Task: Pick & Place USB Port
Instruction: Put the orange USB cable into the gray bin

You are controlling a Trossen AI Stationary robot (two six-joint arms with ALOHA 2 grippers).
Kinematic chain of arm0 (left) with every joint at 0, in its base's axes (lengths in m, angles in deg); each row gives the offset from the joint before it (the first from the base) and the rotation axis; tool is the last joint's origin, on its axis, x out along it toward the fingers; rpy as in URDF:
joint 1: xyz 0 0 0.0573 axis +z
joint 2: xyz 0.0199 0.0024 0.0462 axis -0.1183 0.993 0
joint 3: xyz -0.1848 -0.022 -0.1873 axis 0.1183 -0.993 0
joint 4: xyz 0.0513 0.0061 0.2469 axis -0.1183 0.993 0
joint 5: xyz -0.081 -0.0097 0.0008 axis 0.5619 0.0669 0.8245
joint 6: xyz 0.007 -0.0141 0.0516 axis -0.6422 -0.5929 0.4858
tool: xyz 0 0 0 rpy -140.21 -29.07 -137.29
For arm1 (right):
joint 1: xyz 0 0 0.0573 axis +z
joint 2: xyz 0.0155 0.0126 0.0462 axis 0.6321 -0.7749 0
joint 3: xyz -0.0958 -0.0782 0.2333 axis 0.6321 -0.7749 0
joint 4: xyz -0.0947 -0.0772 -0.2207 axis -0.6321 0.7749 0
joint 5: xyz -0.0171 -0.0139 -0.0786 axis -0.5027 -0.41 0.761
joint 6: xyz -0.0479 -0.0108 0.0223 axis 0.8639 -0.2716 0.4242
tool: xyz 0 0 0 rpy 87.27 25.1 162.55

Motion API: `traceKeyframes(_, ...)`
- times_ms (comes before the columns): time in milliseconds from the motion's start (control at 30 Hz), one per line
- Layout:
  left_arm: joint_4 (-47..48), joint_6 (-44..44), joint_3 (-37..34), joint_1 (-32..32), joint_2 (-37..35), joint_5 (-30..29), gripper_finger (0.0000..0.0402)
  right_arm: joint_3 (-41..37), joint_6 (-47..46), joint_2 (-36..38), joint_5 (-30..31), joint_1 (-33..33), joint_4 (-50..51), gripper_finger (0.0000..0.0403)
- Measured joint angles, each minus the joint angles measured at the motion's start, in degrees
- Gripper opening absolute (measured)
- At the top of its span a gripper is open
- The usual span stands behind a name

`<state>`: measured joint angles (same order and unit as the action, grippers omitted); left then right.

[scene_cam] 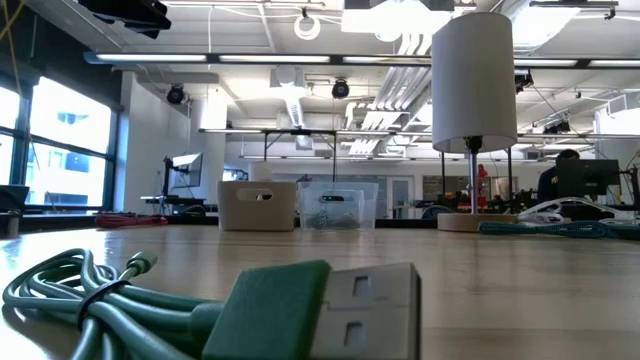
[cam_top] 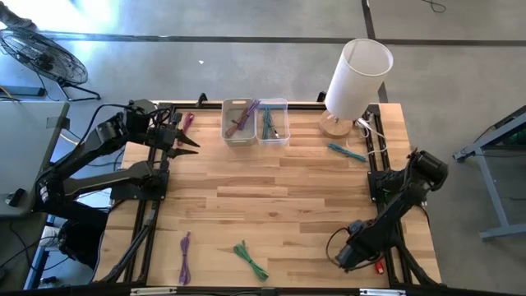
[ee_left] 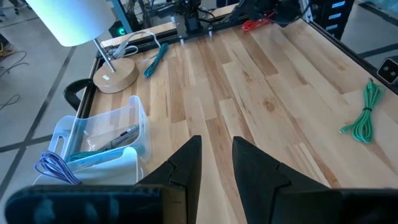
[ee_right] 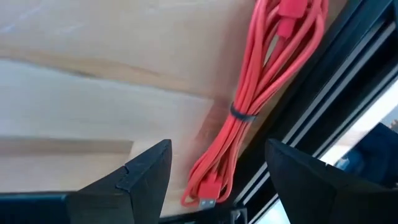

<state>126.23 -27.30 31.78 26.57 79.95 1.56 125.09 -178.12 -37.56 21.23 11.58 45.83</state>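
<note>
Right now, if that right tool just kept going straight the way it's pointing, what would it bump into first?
Most likely the red cable. The right tool stands open low over the table's near right corner, and the bundled cable lies straight ahead between its fingers, along the table's dark edge rail. How far off it lies is hard to tell.

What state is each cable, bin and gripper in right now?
Left gripper: empty, fingers slightly apart, near the bins.
Right gripper: open, over the red cable.
Red cable: coiled, tied, at table edge.
Green cable: bundled, on table.
Purple cable: on table.
Grey bin: holds a purple cable.
Clear bin: holds a teal cable.
</note>
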Motion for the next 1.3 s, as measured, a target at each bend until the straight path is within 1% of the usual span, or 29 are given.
traceKeyframes(167, 0.02, -0.15, 0.00, 0.00, 0.00, 0.00, 0.0088, -4.67, -1.46, 2.19, 0.67, 0.07, -6.19, 0.0252)
traceKeyframes(300, 0.04, -0.17, 0.00, 0.00, -0.02, 0.00, 0.0088, -7.42, -1.65, 2.90, 0.08, 0.02, -10.76, 0.0252)
traceKeyframes(600, 0.04, -0.20, 0.00, 0.00, 0.00, -0.35, 0.0088, -10.84, -1.71, 3.01, -0.60, -0.04, -15.87, 0.0251)
traceKeyframes(633, 0.02, -0.17, 0.00, -0.02, -0.02, -1.30, 0.0088, -10.98, -1.51, 3.01, -0.79, -0.06, -16.23, 0.0251)
traceKeyframes(733, 0.09, 0.47, 0.00, -0.02, 0.00, -7.30, 0.0088, -11.07, -0.94, 2.99, -0.89, -0.17, -16.58, 0.0251)
traceKeyframes(800, 0.35, 0.56, 0.00, 0.01, 0.00, -10.30, 0.0088, -11.11, -0.83, 2.95, -0.86, -0.20, -16.84, 0.0246)
traceKeyframes(867, 0.46, 0.61, 0.00, 0.00, 0.00, -11.01, 0.0088, -11.11, -0.41, 2.90, -0.58, -0.20, -17.13, 0.0232)
traceKeyframes(1133, 0.48, 0.63, 0.02, 0.00, 0.00, -10.49, 0.0088, -11.11, 1.04, 2.71, 0.38, -0.24, -18.33, 0.0153)
traceKeyframes(1233, 0.52, 0.63, 0.00, 0.00, 0.00, -10.47, 0.0088, -11.11, 1.57, 2.71, 1.73, -0.14, -18.61, 0.0105)
traceKeyframes(1300, 0.86, 0.63, 0.00, 0.00, 0.00, -10.47, 0.0088, -11.06, 2.90, 2.71, 3.11, -0.12, -18.51, 0.0055)
